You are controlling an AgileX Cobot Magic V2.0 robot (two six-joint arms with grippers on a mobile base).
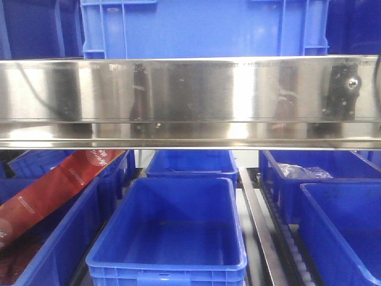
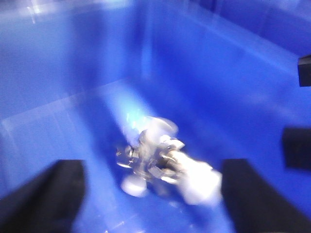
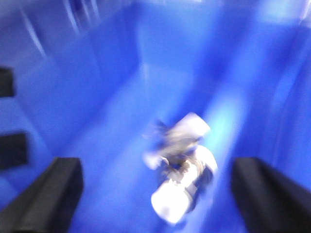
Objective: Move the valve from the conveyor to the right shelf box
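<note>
Valve found lying on floor of blue box, between and beyond fingers of left gripper, jaws apart, nothing held. Same valve seen ahead of right gripper, likewise spread and empty. Long axis judged diagonal to both openings. Views blurred; nearer arm not determinable. No arm visible in front view. Conveyor track sighted.

The front view faces the shelf rail and blue boxes level. Both wrist views look down closely between each claw's fingers into a blue box, sharing the valve.
</note>
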